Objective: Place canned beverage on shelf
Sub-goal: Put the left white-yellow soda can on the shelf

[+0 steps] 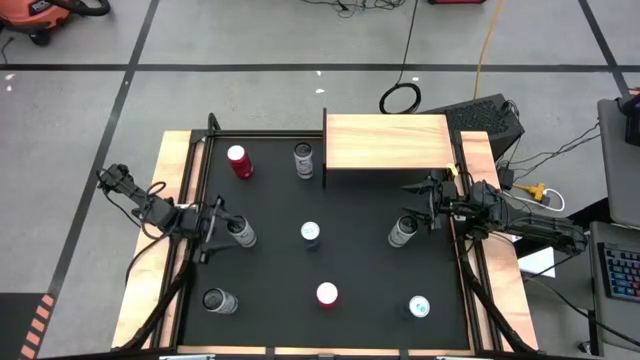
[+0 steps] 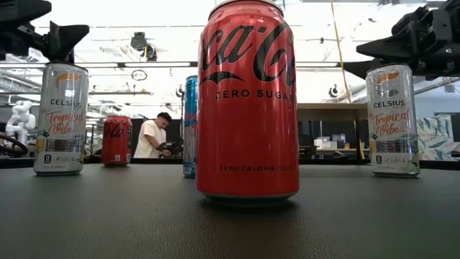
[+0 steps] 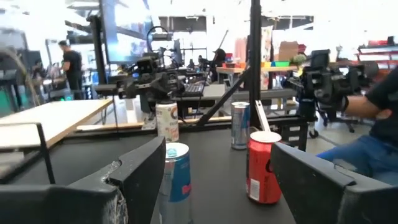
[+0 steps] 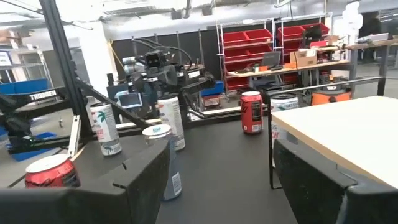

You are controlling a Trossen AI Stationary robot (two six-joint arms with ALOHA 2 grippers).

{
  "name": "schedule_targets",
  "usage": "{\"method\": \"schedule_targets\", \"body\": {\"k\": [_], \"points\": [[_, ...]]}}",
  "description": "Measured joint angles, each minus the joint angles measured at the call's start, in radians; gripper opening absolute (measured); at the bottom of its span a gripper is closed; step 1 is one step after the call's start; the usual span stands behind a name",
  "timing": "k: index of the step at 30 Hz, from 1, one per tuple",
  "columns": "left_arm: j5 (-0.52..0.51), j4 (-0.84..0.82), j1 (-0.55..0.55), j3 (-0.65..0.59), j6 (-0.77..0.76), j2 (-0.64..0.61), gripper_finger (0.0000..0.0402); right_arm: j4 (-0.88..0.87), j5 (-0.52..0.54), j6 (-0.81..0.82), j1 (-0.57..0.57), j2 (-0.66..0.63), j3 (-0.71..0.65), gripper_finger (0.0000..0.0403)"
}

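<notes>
The shelf [image 1: 385, 140], a pale-wood board on black supports, stands at the table's far edge, right of centre, and also shows in the right wrist view [image 4: 342, 130]. Several cans stand upright on the black table. My left gripper [image 1: 220, 228] is open and empty at the table's left, beside and higher than a Celsius can [image 1: 241, 232]. My right gripper [image 1: 416, 204] is open and empty at the right, just in front of the shelf, beside and higher than another Celsius can [image 1: 402, 231]. In the low view each gripper shows above its can [image 2: 61, 119] [image 2: 392, 119].
Other upright cans: a red one [image 1: 239, 161] and a silver one [image 1: 303, 160] at the far left, a blue-and-white one [image 1: 310, 233] at the centre, a red Coca-Cola can [image 1: 327, 294] near the front, and one can at each near corner [image 1: 218, 300] [image 1: 419, 306]. People show in the room beyond.
</notes>
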Motion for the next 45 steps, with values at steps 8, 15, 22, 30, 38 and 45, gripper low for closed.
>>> {"method": "schedule_targets", "body": {"k": [8, 15, 22, 30, 38, 45], "points": [[0.033, 0.0, 0.0, 0.0, 0.133, 0.0, 0.0295, -0.01, -0.006, 0.025, 0.0, 0.0, 0.0, 0.027], [0.033, 0.0, 0.0, 0.0, 0.132, 0.0, 0.0295, -0.007, -0.006, 0.027, 0.0, 0.0, 0.0, 0.027], [0.035, 0.0, 0.0, 0.0, 0.132, 0.0, 0.0295, -0.007, -0.007, 0.056, 0.0, 0.0, 0.0, 0.027], [0.035, -0.006, 0.0, 0.0, 0.129, 0.0, 0.0295, -0.007, -0.007, 0.057, 0.0, 0.0, 0.0, 0.027], [0.005, -0.001, 0.0, 0.0, 0.129, 0.0, 0.0295, -0.007, 0.022, 0.057, 0.001, 0.0, 0.0, 0.027], [-0.124, -0.019, 0.0, 0.0, 0.033, 0.0, 0.0295, -0.007, 0.022, 0.057, 0.001, 0.0, 0.0, 0.027]]}}
